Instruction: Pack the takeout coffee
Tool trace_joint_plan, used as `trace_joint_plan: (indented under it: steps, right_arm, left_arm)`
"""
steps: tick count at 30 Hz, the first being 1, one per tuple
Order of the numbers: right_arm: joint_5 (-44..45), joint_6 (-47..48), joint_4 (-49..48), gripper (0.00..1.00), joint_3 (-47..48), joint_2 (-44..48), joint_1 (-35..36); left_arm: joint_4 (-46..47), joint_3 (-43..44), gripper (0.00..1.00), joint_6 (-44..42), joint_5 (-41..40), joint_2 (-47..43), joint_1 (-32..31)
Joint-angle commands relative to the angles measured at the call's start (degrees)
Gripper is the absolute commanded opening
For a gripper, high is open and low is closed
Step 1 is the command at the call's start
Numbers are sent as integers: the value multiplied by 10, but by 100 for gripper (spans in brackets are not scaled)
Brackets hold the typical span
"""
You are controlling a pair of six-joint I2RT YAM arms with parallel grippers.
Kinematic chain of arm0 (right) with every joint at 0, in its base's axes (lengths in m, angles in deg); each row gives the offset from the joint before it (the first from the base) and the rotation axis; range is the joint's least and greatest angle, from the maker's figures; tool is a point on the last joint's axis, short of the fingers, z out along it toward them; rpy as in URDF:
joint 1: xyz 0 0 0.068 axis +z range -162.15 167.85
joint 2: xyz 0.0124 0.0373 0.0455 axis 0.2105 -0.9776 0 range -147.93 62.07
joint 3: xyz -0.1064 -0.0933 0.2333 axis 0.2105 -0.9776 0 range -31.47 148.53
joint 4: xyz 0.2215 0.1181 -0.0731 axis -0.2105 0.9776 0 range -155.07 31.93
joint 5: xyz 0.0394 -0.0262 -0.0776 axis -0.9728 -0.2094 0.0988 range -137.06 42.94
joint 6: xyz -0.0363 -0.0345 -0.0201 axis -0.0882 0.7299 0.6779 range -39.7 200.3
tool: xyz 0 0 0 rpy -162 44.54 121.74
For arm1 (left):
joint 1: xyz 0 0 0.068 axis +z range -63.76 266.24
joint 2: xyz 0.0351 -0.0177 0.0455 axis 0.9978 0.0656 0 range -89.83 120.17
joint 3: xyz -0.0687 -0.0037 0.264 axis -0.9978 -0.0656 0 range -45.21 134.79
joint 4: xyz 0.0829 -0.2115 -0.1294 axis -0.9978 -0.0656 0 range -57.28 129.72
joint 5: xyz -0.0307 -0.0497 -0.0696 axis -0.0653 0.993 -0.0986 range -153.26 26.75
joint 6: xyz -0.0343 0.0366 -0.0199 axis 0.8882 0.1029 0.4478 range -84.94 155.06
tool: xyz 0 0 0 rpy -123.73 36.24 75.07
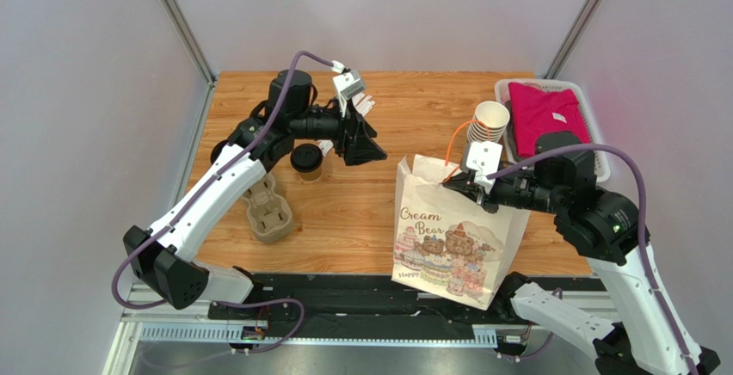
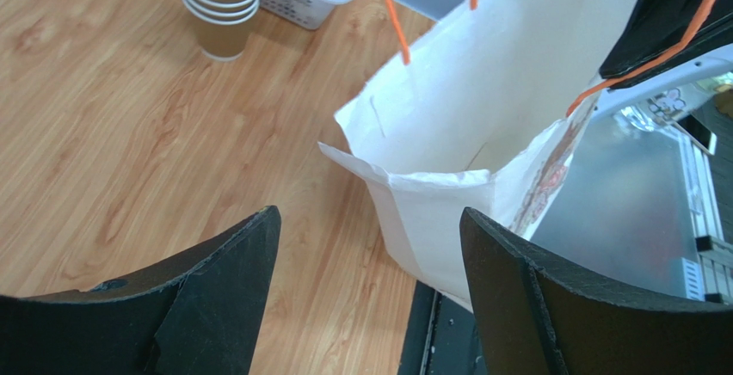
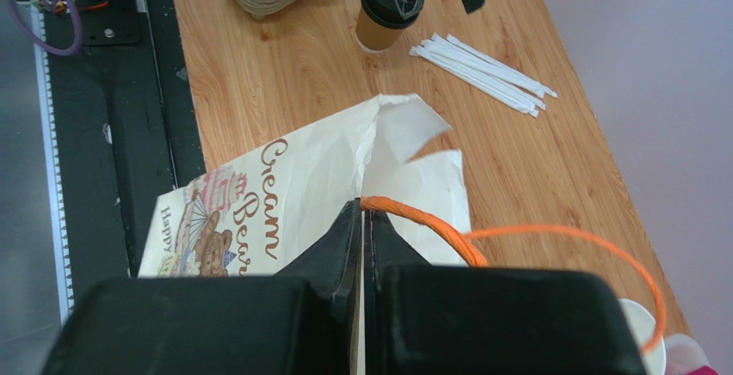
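The takeout coffee [image 1: 306, 162], a small kraft cup with a black lid, stands upright on the wooden table left of centre; it also shows in the right wrist view [image 3: 378, 19]. My left gripper [image 1: 360, 147] is open and empty, hovering just right of the cup and pointing toward the bag; its jaws stand wide apart in its own view [image 2: 370, 213]. The white "Cream Bear" paper bag [image 1: 452, 233] hangs over the front edge with its mouth open [image 2: 447, 134]. My right gripper [image 1: 451, 184] is shut on the bag's rim by the orange handle [image 3: 363, 205].
A grey-brown pulp cup tray [image 1: 267, 207] lies left of the coffee. A stack of lidless cups [image 1: 488, 122] stands behind the bag, beside a white basket [image 1: 594, 126] holding a pink cloth. Wrapped straws [image 3: 482, 74] lie on the table past the coffee.
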Motion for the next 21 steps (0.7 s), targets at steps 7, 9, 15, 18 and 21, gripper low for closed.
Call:
trace_joint_plan:
  steps: [7, 9, 15, 18, 21]
  right_arm:
    - [-27, 64, -41, 0, 4, -4, 78]
    - [-24, 77, -38, 0, 4, -6, 90]
    - [-18, 98, -41, 0, 2, -8, 133]
    - [-16, 110, -40, 0, 0, -10, 152]
    - [-15, 118, -43, 0, -1, -12, 165]
  left_arm:
    - [-10, 56, 85, -2, 15, 36, -21]
    - [-16, 62, 86, -2, 22, 46, -20]
    - [13, 48, 91, 8, 61, 36, -44]
    - [29, 49, 92, 24, 51, 44, -58]
    - [59, 57, 91, 55, 42, 62, -66]
